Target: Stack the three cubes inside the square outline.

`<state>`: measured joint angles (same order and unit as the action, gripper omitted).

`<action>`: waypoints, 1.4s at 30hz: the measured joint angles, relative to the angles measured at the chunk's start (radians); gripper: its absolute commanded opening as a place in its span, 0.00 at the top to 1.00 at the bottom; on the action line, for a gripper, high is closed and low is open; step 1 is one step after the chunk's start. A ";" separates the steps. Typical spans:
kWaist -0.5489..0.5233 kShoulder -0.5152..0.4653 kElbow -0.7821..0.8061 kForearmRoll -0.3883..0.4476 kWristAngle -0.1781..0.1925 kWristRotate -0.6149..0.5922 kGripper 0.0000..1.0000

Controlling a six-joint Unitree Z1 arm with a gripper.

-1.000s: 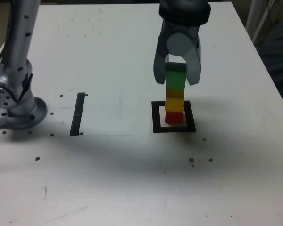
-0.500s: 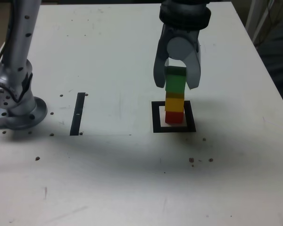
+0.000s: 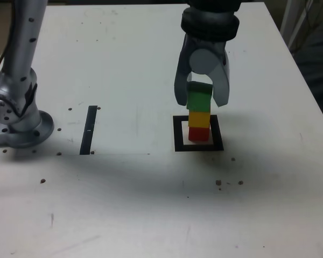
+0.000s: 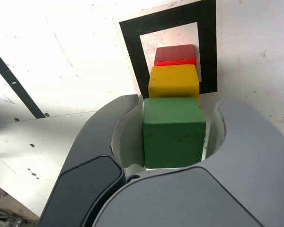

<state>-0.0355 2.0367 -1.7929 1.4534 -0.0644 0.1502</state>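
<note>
Pincer (image 3: 202,102) hangs straight down over the stack, its grey fingers (image 3: 181,91) either side of the green cube (image 3: 199,99). Is it gripping? The wrist view answers what the exterior view cannot: a thin pale gap shows on one side of the green cube (image 4: 172,132), while the other finger looks close against it, so the pincer (image 4: 175,127) is eased off, jaws slightly apart, not clamped.

Green sits on the yellow cube (image 3: 199,119), yellow on the red cube (image 3: 199,133), and red rests on the pale centre of the square outline (image 3: 177,134). From the wrist camera the tower leans a touch, with the green cube offset from the yellow (image 4: 174,81) and red (image 4: 175,54) below, and the black border (image 4: 132,47) visible round the base.

Only the exterior view shows the surroundings: the white bench (image 3: 151,204) is wide open at 6 o'clock of the stack, a black strip (image 3: 89,129) lies well apart at 9 o'clock, and the arm's base (image 3: 16,118) stands further out that way. The bench's edge runs at 3 o'clock, with room to spare.
</note>
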 measured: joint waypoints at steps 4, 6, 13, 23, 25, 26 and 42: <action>0.000 0.000 0.001 -0.004 0.000 0.000 0.00; 0.000 0.000 0.002 -0.005 0.001 0.000 0.00; 0.000 -0.023 0.016 -0.009 0.013 0.000 0.00; 0.000 -0.208 0.127 -0.009 0.062 -0.027 0.00; 0.004 -0.249 0.159 -0.009 0.062 -0.031 0.00; 0.007 -0.266 0.178 -0.009 0.062 -0.032 0.00; 0.049 -0.470 0.569 -0.121 0.059 -0.039 0.00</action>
<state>0.0135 1.5670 -1.2240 1.3323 -0.0055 0.1111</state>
